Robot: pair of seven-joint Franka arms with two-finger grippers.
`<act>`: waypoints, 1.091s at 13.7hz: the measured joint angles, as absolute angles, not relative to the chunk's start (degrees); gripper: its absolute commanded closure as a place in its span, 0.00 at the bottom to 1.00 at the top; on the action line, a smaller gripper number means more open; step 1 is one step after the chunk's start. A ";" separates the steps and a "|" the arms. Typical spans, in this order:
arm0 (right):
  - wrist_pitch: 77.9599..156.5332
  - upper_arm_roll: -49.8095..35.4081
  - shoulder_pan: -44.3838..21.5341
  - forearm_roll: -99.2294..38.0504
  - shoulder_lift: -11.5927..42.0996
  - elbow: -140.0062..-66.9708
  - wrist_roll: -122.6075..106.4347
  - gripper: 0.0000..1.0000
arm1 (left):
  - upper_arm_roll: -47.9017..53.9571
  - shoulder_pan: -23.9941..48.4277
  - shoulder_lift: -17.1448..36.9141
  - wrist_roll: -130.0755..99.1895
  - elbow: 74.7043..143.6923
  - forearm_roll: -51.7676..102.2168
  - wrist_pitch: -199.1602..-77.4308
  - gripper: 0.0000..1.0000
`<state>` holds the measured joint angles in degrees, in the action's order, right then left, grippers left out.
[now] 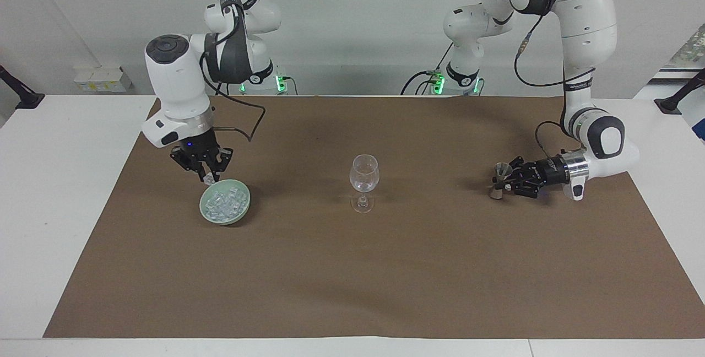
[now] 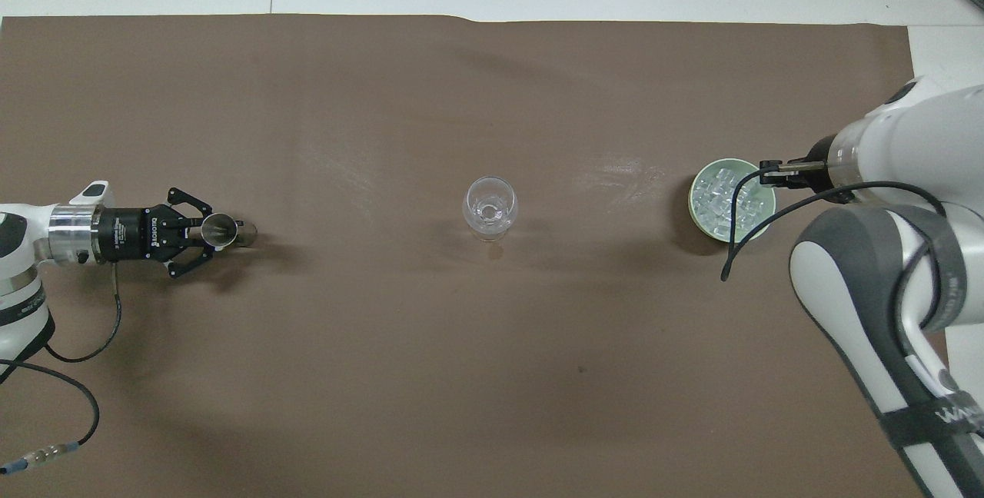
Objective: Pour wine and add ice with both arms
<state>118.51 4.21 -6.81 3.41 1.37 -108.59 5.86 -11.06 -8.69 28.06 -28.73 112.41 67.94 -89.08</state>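
Note:
A clear stemmed wine glass (image 1: pixel 364 178) (image 2: pixel 490 208) stands upright mid-mat. Toward the right arm's end sits a pale green bowl (image 1: pixel 242 211) (image 2: pixel 694 198) heaped with ice (image 1: pixel 223 203) (image 2: pixel 723 194). My right gripper (image 1: pixel 207 176) (image 2: pixel 769 171) hangs well above the bowl, shut on one small ice cube (image 1: pixel 209 180). Toward the left arm's end, my left gripper (image 1: pixel 504 180) (image 2: pixel 219 230) lies level and low over the mat. It is shut on a silver hourglass-shaped jigger (image 1: pixel 496 193) (image 2: pixel 244 233), whose foot is at or just above the mat.
A brown mat (image 1: pixel 385 269) covers most of the white table. A black cable (image 2: pixel 742 240) from the right arm's wrist loops over the bowl. The left arm's cable (image 2: pixel 77 352) trails on the mat near its base.

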 measured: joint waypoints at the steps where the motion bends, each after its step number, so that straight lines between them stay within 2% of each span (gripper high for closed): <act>1: 116.66 4.21 -6.81 2.90 0.54 -107.65 5.93 1.00 | -11.06 -8.73 28.12 -28.48 112.42 68.02 -89.00 1.00; 2: 114.64 4.21 -6.81 2.18 -0.15 -106.47 6.06 1.00 | -11.06 -8.74 28.12 -28.44 112.42 68.02 -89.00 0.96; 3: 112.13 4.20 -6.81 1.02 -0.68 -104.82 6.13 1.00 | -11.06 -8.74 28.13 -28.41 112.42 68.02 -89.00 0.68; 4: 110.07 4.14 -6.81 0.14 -0.96 -103.24 6.34 1.00 | -11.06 -8.74 28.13 -28.38 112.42 68.02 -89.00 0.23; 5: 108.37 4.03 -6.81 -0.42 -1.05 -101.66 7.01 1.00 | -11.06 -8.74 28.13 -28.32 112.42 68.00 -89.01 0.00; 9: 104.99 2.30 -6.91 -0.88 -0.62 -97.50 12.13 1.00 | -11.14 -8.75 28.39 -28.07 112.45 67.98 -89.01 0.00; 15: 99.43 -6.39 -7.21 -0.94 2.95 -90.32 23.46 1.00 | -12.06 -8.77 28.44 -27.85 112.43 67.62 -88.79 0.00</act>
